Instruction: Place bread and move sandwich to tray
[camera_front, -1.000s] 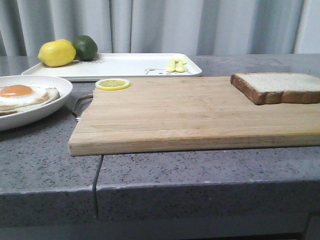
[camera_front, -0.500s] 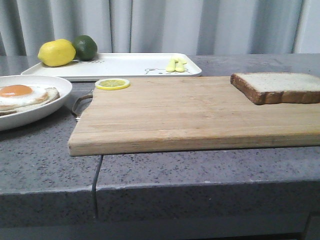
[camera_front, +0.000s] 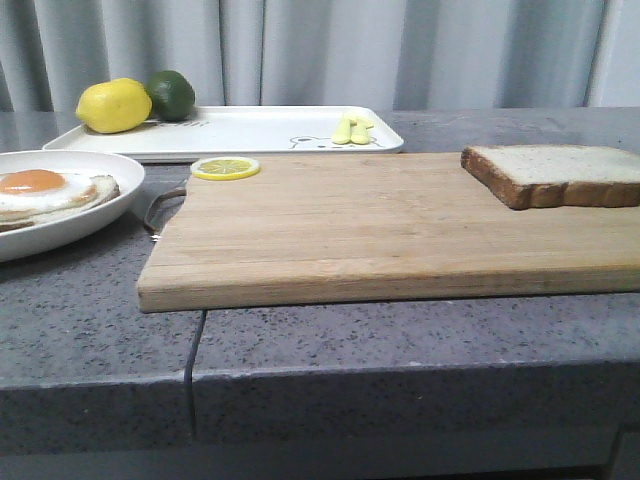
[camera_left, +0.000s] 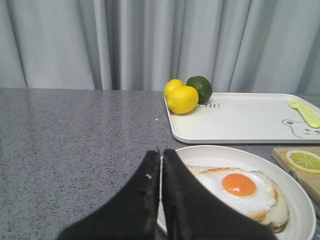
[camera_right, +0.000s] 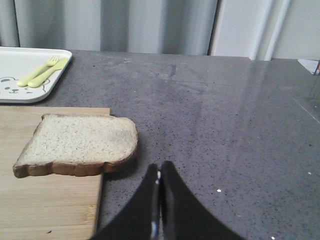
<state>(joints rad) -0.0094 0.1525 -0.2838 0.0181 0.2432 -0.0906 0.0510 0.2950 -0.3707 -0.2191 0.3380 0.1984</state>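
The bread (camera_front: 555, 172) lies on the right end of the wooden cutting board (camera_front: 380, 225); it also shows in the right wrist view (camera_right: 80, 144). The sandwich with its fried egg (camera_front: 45, 192) sits in a round white dish (camera_front: 105, 200) at the left, also in the left wrist view (camera_left: 240, 189). The white tray (camera_front: 250, 132) lies behind. My left gripper (camera_left: 161, 152) is shut and empty well above the counter, short of the dish. My right gripper (camera_right: 159, 167) is shut and empty over the counter beside the bread. Neither gripper shows in the front view.
A lemon (camera_front: 113, 105) and a lime (camera_front: 172, 93) sit on the tray's left end, a small yellow fork and knife (camera_front: 352, 130) on its right. A lemon slice (camera_front: 225, 168) lies on the board's far left corner. The grey counter's front edge (camera_front: 400, 370) is near.
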